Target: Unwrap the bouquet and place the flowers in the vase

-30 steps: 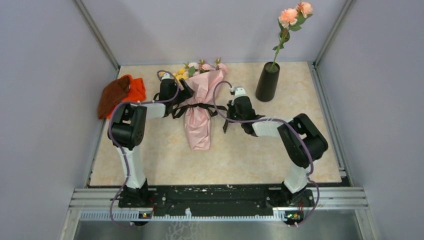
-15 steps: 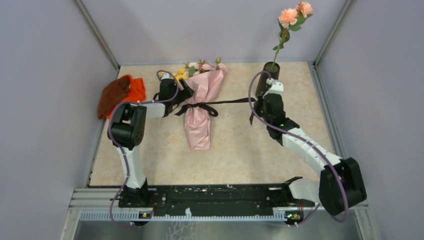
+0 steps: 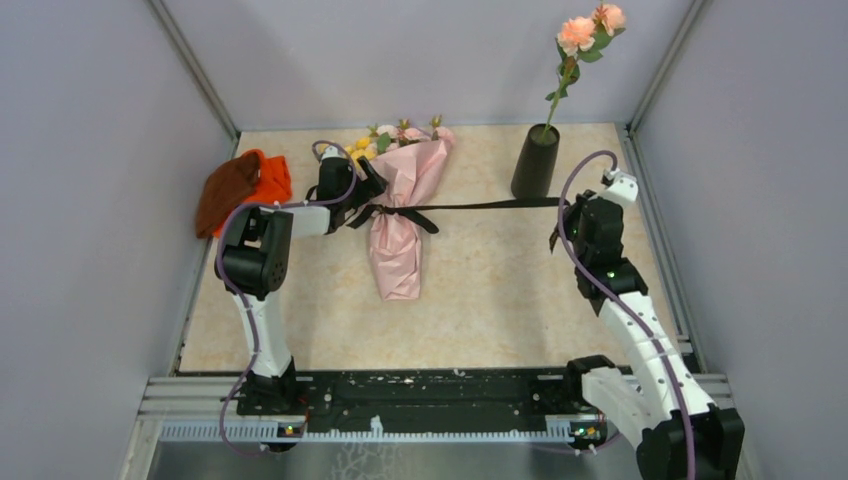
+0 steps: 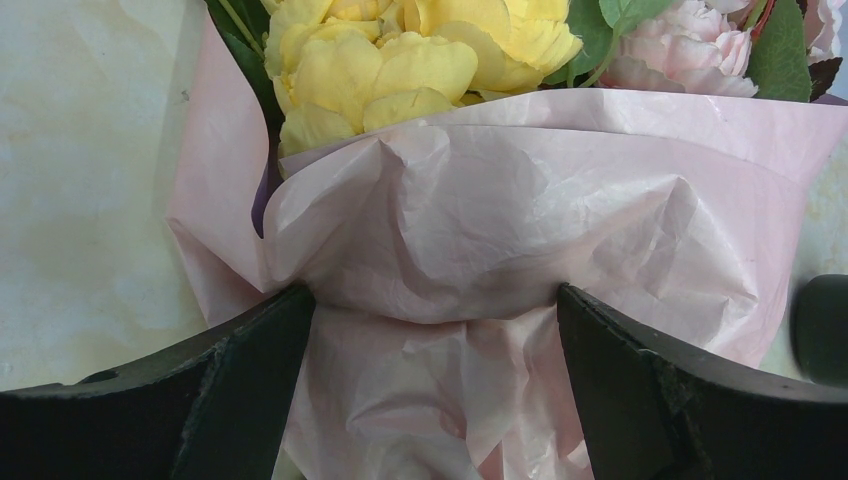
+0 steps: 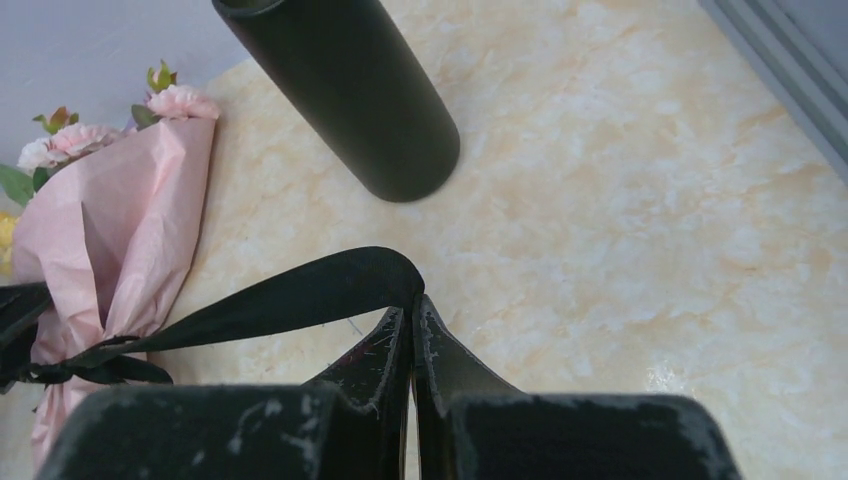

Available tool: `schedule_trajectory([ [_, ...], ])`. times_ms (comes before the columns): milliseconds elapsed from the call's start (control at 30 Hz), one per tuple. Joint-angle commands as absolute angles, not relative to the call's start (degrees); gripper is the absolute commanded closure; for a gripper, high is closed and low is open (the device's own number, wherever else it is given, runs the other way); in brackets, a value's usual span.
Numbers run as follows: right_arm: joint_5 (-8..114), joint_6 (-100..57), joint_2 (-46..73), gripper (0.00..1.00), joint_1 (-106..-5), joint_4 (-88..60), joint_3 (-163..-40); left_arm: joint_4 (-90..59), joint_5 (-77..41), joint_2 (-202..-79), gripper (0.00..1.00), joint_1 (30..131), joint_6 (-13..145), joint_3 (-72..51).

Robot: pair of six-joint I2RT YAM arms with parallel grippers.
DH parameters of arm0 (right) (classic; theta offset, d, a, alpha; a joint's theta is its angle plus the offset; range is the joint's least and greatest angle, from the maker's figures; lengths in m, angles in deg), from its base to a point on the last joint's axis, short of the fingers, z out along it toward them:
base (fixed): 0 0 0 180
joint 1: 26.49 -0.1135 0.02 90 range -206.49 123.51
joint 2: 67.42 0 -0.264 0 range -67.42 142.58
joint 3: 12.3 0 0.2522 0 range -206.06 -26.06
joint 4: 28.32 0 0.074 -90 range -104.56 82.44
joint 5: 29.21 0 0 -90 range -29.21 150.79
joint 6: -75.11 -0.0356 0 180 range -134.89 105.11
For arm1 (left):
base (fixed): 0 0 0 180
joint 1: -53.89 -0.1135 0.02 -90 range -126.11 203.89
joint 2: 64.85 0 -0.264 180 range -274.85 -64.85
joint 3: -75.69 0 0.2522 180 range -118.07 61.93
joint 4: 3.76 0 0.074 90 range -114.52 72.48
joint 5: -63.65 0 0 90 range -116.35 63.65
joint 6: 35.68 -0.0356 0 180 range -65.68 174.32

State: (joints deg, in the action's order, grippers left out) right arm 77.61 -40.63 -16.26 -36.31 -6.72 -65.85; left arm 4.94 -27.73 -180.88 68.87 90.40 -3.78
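The right tool [image 5: 412,310] pinches the black ribbon [image 5: 290,295], which runs taut to the bouquet [image 5: 110,220] well to its left (vase [image 5: 350,90] just ahead). Pull level and outward, clear of the vase. The left tool [image 4: 432,298], spread around the wrap, should steady it.

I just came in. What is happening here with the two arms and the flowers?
The right gripper is shut on one end of the black ribbon, which is stretched tight from the bouquet. The left gripper, open, straddles the pink paper just below the blooms. The ribbon is not yet off the paper. The black vase stands at the back right with one stem of peach blooms in it.
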Motion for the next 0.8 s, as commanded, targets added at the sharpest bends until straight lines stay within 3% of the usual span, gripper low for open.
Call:
schedule_trajectory([
  [0,81.7,-40.8,-19.4,1.0,-35.1,-5.2,-66.4,1.4,-26.8,-181.6,0.01,68.5,90.7,-3.0],
  [233,84.2,-41.0,-22.6,1.0,-32.1,-4.9,-65.2,1.2,-27.4,-181.2,0.01,68.6,90.3,-2.7],
  [633,78.6,-41.3,-24.3,1.0,-27.7,-5.3,-63.2,1.3,-27.2,-180.9,0.01,68.6,89.9,-2.7],
  [667,76.9,-41.2,-23.6,0.98,-27.7,-5.6,-63.1,1.2,-27.2,-180.4,0.01,68.6,89.6,-2.5],
  [700,74.6,-40.9,-22.7,0.89,-27.7,-6.6,-62.9,1.3,-27.3,-179.9,0.01,68.6,89.3,-2.4],
  [767,69.5,-40.4,-20.6,0.61,-27.8,-8.0,-62.4,0.9,-28.5,-178.2,0.01,68.9,88.6,-2.0],
])
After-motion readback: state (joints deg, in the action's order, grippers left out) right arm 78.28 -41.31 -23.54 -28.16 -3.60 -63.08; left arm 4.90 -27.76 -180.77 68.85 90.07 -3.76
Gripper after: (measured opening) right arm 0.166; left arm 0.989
